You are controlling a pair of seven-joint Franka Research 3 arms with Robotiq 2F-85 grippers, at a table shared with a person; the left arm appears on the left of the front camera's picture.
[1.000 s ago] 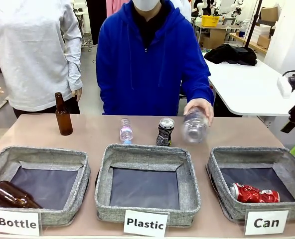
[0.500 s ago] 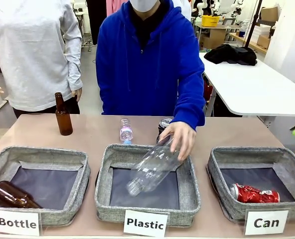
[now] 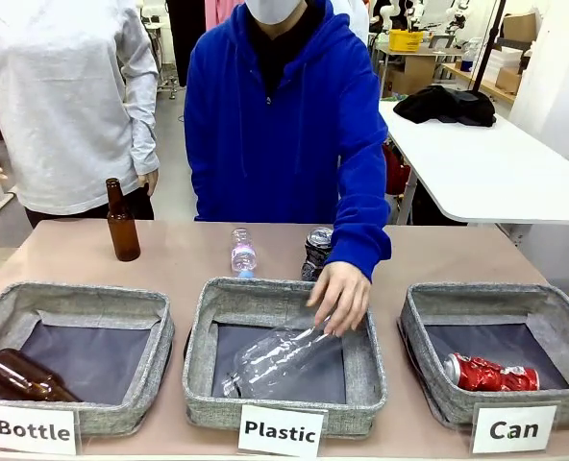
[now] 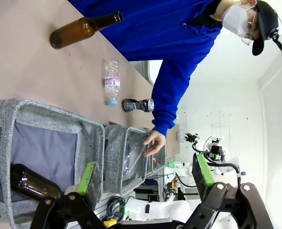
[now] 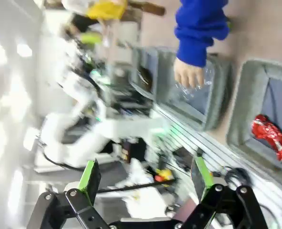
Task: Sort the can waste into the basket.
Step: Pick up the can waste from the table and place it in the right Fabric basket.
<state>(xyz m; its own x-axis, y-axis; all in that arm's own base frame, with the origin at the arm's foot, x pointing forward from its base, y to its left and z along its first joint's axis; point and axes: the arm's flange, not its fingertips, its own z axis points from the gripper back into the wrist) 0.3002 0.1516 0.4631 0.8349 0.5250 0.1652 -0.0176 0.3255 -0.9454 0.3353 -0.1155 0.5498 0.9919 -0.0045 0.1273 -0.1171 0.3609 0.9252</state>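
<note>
Front view: red can point(image 3: 491, 374) lies on its side in the Can basket point(image 3: 429, 317), at the near edge of the floor, so that one counts as sorted. Black can point(image 3: 317, 252) w/ silver top stands upright on the desk point(image 3: 438, 254), just behind the Plastic basket point(image 3: 284, 296) and well apart from the Can basket. The person's sleeve point(image 3: 361, 245) overlaps its right side; can't tell if they touch. The person's hand point(image 3: 339, 298) is on a clear bottle point(image 3: 270, 360) lying in the Plastic basket.

Left pincer point(image 4: 145, 171): fingers wide apart, nothing btwn them, over the near side of the desk by the basket holding a brown bottle. Right pincer point(image 5: 146, 174): also spread and empty; view is blurred.

Handling, as a judgement: black can is prob. very light, thin metal, already crumpled, so it'll give a bit more under squeeze but won't break. Painted skin likely slick; creases help the pads bite. Best hold looks like across the crushed mid-body, below the stiffer silver rim, jaws coming from above. Tips easily, so a nudge could knock it over. Wait for the arm to clear.
</note>
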